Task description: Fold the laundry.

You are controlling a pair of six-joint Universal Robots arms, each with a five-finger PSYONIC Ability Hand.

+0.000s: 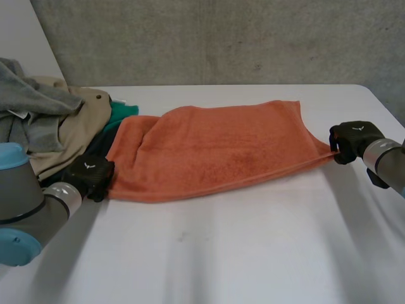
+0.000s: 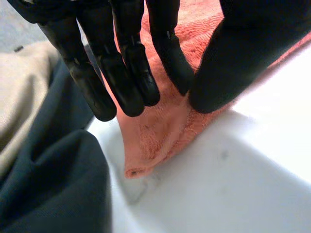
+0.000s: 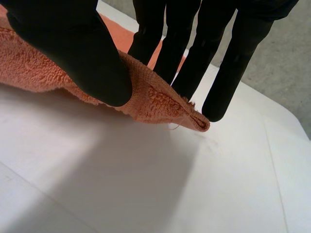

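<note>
An orange towel (image 1: 215, 149) lies folded lengthwise across the white table (image 1: 253, 253), stretched between my two hands. My left hand (image 1: 92, 174) is at the towel's near left corner. In the left wrist view that hand (image 2: 126, 73) has its thumb and fingers closed on the towel (image 2: 160, 131) just above the corner tip. My right hand (image 1: 354, 139) holds the right end, drawn out to a point. In the right wrist view the thumb of my right hand (image 3: 73, 48) presses the towel's corner (image 3: 155, 99) against the fingers behind it.
A pile of laundry sits at the table's far left: a grey garment (image 1: 31, 101), a beige one (image 1: 69, 133), a teal piece (image 1: 120, 114). Dark cloth (image 2: 53, 184) lies right beside my left hand. A concrete wall stands behind the table.
</note>
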